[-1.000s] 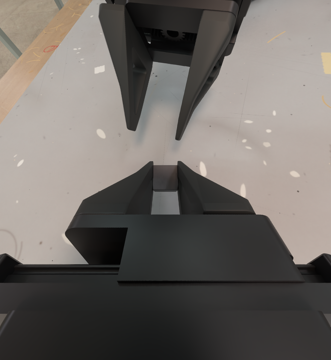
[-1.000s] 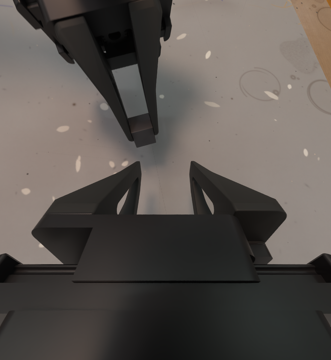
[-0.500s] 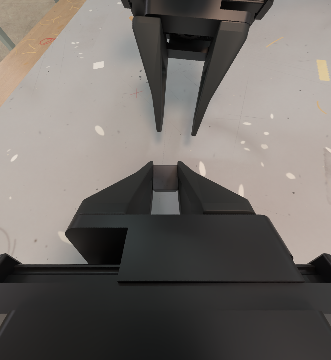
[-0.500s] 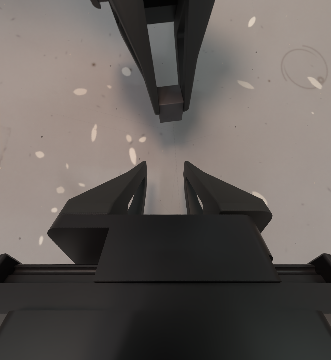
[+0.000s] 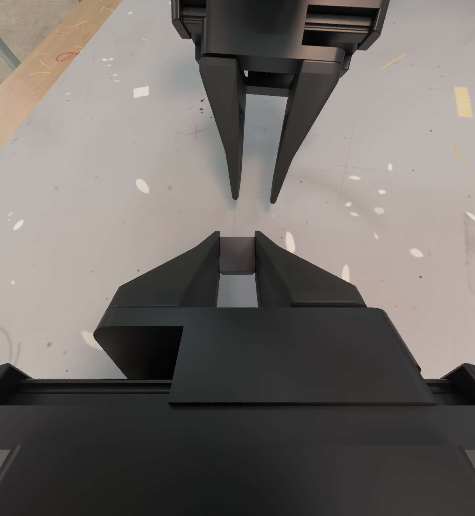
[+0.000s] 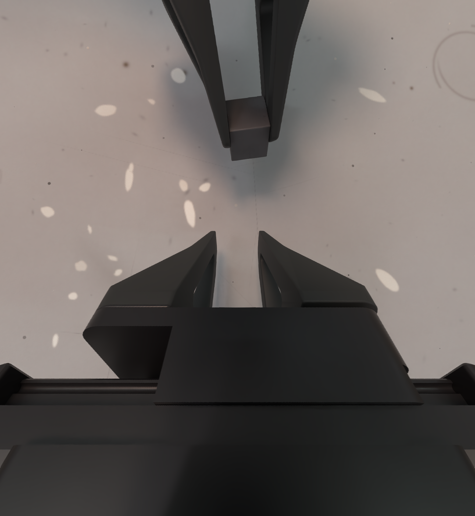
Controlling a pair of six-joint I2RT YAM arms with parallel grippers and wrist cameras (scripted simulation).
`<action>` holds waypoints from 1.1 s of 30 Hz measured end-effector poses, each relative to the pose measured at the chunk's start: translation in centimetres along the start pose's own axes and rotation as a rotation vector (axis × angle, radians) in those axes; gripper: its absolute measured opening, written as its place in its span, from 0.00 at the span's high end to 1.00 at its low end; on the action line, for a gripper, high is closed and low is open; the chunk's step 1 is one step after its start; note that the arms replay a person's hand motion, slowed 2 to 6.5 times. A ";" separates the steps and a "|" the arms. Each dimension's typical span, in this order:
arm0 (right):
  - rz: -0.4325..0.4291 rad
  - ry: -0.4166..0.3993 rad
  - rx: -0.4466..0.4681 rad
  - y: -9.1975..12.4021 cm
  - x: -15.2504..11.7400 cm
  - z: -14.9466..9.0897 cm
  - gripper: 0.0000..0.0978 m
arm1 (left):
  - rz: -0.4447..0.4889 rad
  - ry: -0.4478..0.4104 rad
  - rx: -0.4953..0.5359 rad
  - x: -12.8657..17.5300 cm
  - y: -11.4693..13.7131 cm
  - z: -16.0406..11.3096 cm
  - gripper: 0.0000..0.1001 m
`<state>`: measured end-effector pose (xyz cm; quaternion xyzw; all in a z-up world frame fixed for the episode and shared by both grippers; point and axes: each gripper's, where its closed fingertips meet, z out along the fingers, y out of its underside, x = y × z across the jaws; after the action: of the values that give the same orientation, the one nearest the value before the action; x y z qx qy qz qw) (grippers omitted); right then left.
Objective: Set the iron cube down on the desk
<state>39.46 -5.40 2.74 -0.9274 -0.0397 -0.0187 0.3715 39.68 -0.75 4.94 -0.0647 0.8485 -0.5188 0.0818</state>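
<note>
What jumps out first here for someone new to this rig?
The dark iron cube pinched at the fingertips of the left gripper, hanging above its shadow on the grey speckled desk. Facing it tip to tip, the right gripper stands open with nothing between its fingers.

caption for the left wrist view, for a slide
Left claw shut on a small dark iron cube above the speckled grey desk, facing the open right claw.

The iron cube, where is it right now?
The iron cube sits clamped between the left gripper fingers, raised above the grey desk, facing the empty right gripper.
</note>
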 end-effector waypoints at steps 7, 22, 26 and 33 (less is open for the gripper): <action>0.063 0.012 -0.019 0.3 0.4 0.3 0.86 | -0.006 -0.001 -0.001 0.0 0.1 0.0 0.80; 0.311 0.030 -0.004 0.6 2.2 0.5 0.99 | -0.006 -0.001 -0.001 0.0 0.1 0.0 0.80; 0.307 0.033 0.030 0.4 2.5 0.2 0.98 | -0.006 -0.004 -0.003 -0.1 0.1 0.0 0.80; 0.125 0.000 0.112 -0.6 1.4 -1.0 0.93 | -0.005 -0.007 -0.005 -0.2 0.1 0.0 0.80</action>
<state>40.81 -5.56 3.93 -0.9058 0.0173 0.0068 0.4234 39.83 -0.64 4.82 -0.0692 0.8494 -0.5165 0.0833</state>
